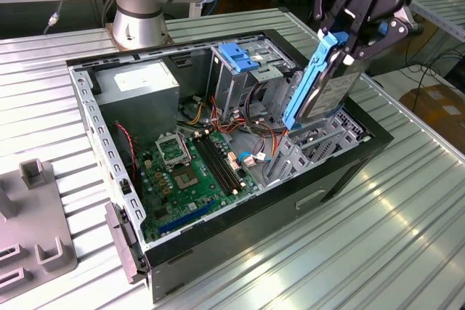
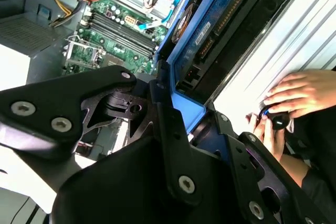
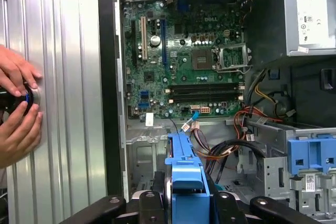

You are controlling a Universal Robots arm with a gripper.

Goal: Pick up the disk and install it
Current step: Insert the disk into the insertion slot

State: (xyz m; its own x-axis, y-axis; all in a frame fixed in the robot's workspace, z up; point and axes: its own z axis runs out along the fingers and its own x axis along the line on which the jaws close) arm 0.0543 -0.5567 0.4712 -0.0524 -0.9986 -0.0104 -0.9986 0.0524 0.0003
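Note:
My gripper (image 1: 349, 47) is shut on the disk (image 1: 330, 96), a silver-grey drive with blue rails. It holds the disk steeply tilted above the front corner of the open computer case (image 1: 87, 107), on the exterior view's right. The disk's lower end hangs just over the metal drive cage (image 1: 320, 143). In the second wrist view the black fingers (image 2: 164, 98) clamp the blue-railed disk (image 2: 220, 14) by its end. In the first wrist view the disk's blue rail (image 3: 186, 177) points down into the case from my gripper (image 3: 186, 200).
Inside the case are a green motherboard (image 1: 192, 168), a grey power supply (image 1: 142, 81), coloured cables and a blue bracket (image 1: 240, 56) on a cage. A person's hands (image 3: 16, 103) handle a small dark object on the table beside the case. A grey fixture (image 1: 36, 208) sits at the exterior view's left.

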